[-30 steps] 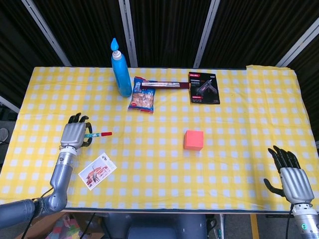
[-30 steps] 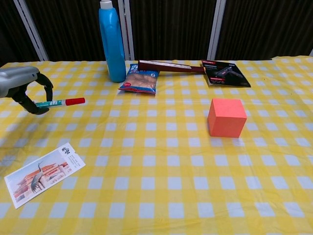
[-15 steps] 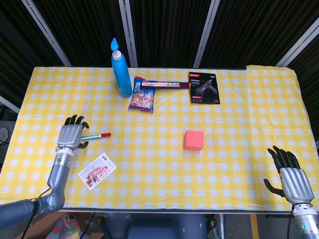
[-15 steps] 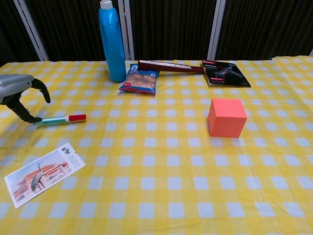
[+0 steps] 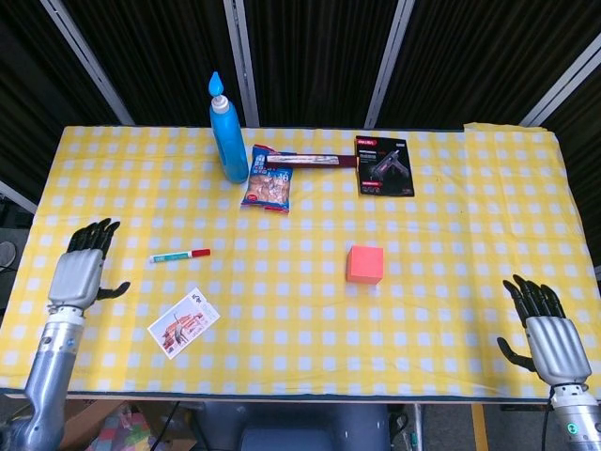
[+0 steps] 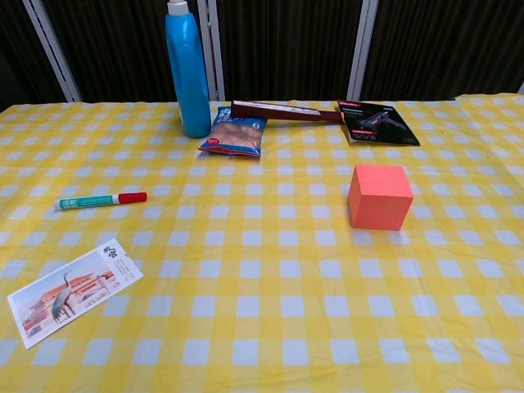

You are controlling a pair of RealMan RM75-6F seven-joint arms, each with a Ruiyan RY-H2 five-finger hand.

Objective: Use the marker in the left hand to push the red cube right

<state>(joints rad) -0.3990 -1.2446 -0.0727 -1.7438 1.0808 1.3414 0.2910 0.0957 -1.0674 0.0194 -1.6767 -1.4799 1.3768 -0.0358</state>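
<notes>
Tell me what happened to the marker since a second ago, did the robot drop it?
Yes. The left hand let go of the marker, which now lies flat on the table, then pulled back to the left edge, fingers apart. The red cube, the right hand and everything else stayed put.

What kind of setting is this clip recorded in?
Probably a lab or demo tabletop, not a home: a table under a yellow checked cloth, dark curtains behind, and assorted props such as a blue bottle, marker and red cube.
</notes>
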